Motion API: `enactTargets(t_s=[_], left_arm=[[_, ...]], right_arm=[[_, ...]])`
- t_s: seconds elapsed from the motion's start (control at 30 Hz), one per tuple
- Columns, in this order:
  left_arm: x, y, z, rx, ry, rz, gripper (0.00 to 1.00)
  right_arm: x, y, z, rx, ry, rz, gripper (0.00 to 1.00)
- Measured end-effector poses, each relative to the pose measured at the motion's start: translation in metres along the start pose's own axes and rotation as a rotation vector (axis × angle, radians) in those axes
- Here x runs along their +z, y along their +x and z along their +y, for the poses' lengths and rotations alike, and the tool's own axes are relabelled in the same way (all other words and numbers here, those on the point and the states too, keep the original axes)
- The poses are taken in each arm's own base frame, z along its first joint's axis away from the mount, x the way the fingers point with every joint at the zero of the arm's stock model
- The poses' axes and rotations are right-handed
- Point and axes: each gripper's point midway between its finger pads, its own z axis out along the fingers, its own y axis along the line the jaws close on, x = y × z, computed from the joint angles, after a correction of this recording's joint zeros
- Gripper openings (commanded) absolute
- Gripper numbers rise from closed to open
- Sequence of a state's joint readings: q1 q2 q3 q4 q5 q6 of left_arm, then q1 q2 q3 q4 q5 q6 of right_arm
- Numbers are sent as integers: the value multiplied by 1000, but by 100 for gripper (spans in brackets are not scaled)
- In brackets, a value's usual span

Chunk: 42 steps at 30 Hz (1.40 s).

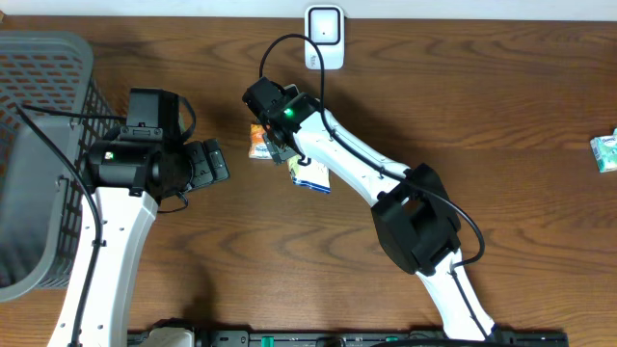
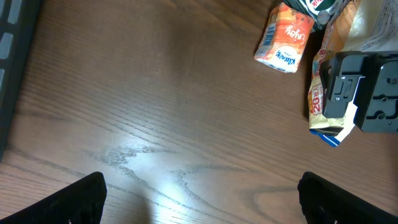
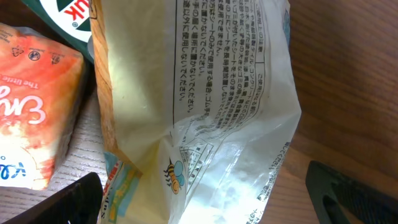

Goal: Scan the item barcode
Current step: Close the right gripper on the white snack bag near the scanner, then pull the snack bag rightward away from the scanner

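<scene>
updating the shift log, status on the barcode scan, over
Left gripper open, empty. Right gripper open over snack bag, no grip yet. Orange pack crowding the bag's side.

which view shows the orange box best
Left wrist: the orange box is nearly whole and sharp. Overhead shows it tiny beside the right arm; right wrist crops it at the frame's left edge.

A basket (image 1: 48,58) fills the left edge of the table (image 1: 521,96), a scanner (image 1: 324,37) sits at top centre, and a small packet (image 1: 604,151) lies at the far right edge. Near the middle, below the scanner, a carton (image 1: 258,143) lies just left of a bag (image 1: 313,178). The right gripper (image 1: 278,145) is over both, and the left gripper (image 1: 216,162) is between them and the basket.
</scene>
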<state>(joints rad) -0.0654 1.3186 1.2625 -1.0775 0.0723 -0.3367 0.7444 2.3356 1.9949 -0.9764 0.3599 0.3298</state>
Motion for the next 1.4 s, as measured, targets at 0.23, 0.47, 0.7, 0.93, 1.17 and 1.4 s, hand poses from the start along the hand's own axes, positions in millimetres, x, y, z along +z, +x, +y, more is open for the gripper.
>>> enactTargets(t_s=[0.23,0.47,0.7,0.93,1.17,1.4], left_arm=[[0,0,0,0,0,0,98],[0,0,0,0,0,0,98],[0,0,0,0,0,0,98],[0,0,0,0,0,0,98],[0,0,0,0,0,0,98],[0,0,0,0,0,0,98]], right_arm=[[2,1,0,0,1,1,99],[20,15,3,-1,5,21,63],[25,17,1,-5,28,22,15],[20,18,-5,-9,50,25,6],[17,25,-7,-17,45,59,1],[3,22,-4,31,-125,96,1]])
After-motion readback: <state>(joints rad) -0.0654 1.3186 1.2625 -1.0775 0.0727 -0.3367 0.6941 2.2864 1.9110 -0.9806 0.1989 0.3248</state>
